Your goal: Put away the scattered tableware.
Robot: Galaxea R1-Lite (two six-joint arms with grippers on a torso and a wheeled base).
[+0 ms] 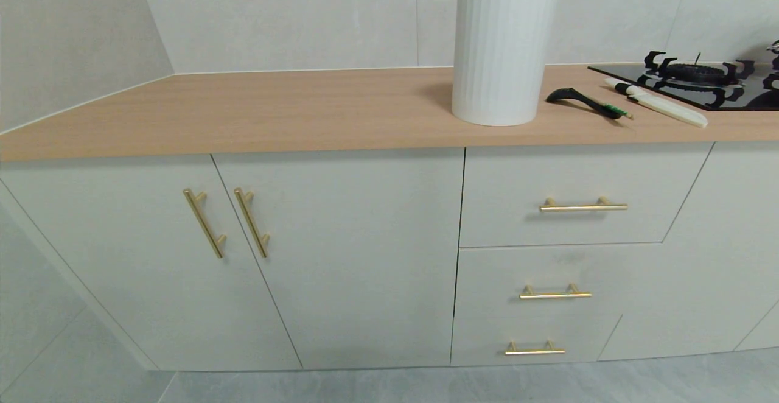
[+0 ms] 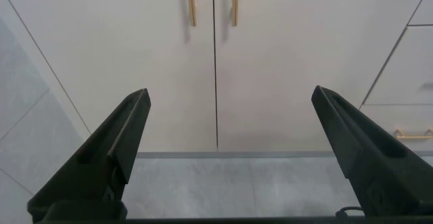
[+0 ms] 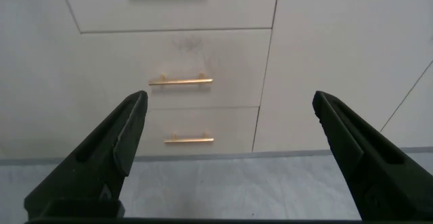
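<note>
We are seeing black-handled utensil (image 1: 585, 101), green at tip, and white knife (image 1: 660, 104) lying on wooden desk (image 1: 274, 111), between ribbed white holder (image 1: 504, 50) and hob (image 1: 700, 77). We are not making out utensil's type. Frame edge is cutting hob off. Left end effector (image 2: 230, 97) and right end effector (image 3: 230, 99) are both hanging spread wide, holding nothing.

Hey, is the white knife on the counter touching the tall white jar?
Apart. The head view shows bare counter and a black-handled tool lying between the knife and the jar.

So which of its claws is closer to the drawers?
Right. The right gripper hangs open straight in front of the drawers; the left gripper, also open, faces the cupboard doors beside them.
</note>
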